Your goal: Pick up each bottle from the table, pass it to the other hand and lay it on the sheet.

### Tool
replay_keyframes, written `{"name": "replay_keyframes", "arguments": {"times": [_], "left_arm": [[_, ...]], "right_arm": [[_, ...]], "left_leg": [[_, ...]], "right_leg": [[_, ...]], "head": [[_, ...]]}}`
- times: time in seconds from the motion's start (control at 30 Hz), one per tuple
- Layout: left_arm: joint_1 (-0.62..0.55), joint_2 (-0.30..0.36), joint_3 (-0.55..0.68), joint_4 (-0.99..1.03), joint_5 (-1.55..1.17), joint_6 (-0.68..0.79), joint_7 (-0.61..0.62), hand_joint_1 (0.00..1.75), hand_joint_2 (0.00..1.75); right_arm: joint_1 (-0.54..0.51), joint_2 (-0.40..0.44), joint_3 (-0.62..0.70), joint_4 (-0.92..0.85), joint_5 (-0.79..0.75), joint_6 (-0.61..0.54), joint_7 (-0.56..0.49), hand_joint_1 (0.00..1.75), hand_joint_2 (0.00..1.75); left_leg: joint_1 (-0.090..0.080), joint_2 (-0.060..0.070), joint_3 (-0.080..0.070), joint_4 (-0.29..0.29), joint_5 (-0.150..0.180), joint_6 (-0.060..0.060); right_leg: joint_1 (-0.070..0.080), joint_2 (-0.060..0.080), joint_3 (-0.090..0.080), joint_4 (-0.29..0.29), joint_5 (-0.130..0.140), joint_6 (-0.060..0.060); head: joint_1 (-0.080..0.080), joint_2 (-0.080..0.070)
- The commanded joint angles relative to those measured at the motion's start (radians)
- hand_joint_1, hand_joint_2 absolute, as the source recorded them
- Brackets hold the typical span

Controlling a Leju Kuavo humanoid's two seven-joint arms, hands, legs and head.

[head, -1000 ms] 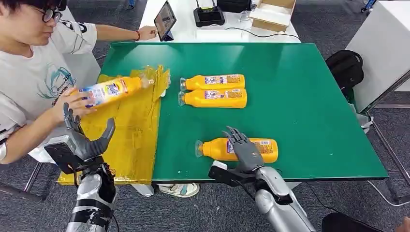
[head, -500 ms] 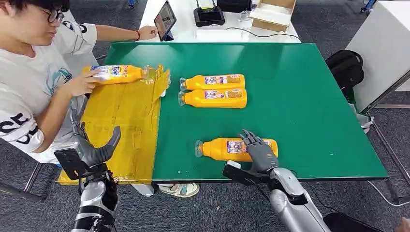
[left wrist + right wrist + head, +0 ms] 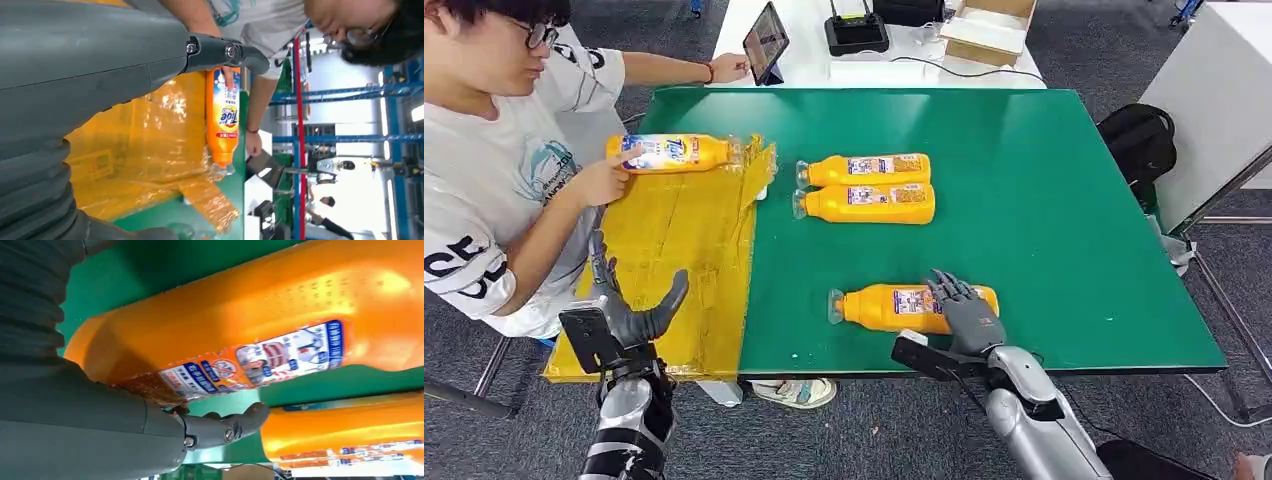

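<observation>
Under your right hand (image 3: 967, 315), near the table's front edge, the nearest bottle (image 3: 894, 307) is lying on its side on the green table (image 3: 1044, 200), its cap end pointing toward the sheet. The fingers (image 3: 954, 291) are draping over the bottle's base end, touching its top. In the right wrist view the index finger is reaching under the bottle's label (image 3: 280, 360), but the hand is open and not gripping it; the bottle is lying flat on the table.

Beyond those fingertips, well apart, two more bottles (image 3: 864, 187) are lying side by side, touching, caps facing the sheet.

Your left hand (image 3: 629, 310) is hovering at the front edge of the yellow sheet (image 3: 674, 250), fingers apart and pointing up, thumb (image 3: 671, 295) splayed out, holding nothing.

Far past the left fingertips, at the sheet's back edge, a fourth bottle (image 3: 669, 153) is lying on its side on the sheet. A person's hand (image 3: 604, 180) is touching its base end. In the left wrist view you are seeing that same bottle (image 3: 222, 120) just beyond the index fingertip, lying on the crinkled sheet (image 3: 150, 150).
</observation>
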Motion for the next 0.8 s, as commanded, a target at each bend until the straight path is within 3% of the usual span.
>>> {"name": "replay_keyframes", "arguments": {"times": [0.03,0.47,0.8], "left_arm": [[-0.034,-0.001,-0.003,0.154,0.005,-0.030,0.005,0.00,1.75],[-0.060,-0.001,0.007,0.249,0.001,-0.029,0.004,0.00,1.75],[-0.090,-0.002,0.005,0.296,0.021,-0.046,0.007,0.00,1.75]], "right_arm": [[-0.106,0.031,-0.065,0.260,-0.007,0.007,0.036,0.00,1.75],[-0.210,0.047,-0.024,0.435,0.005,0.051,0.051,0.00,1.75],[-0.259,0.043,0.058,0.521,-0.065,0.142,-0.027,0.03,1.75]], "left_leg": [[0.000,0.001,0.003,-0.001,0.000,0.001],[0.000,0.002,0.007,-0.001,0.000,0.001],[0.001,0.004,0.011,-0.001,0.000,0.001]], "right_leg": [[0.000,0.000,0.003,-0.002,0.000,-0.002],[0.001,0.000,0.005,-0.002,0.001,-0.003],[0.002,0.000,0.009,-0.002,0.001,-0.003]], "head": [[0.000,0.000],[0.000,0.000],[0.001,0.000]]}}
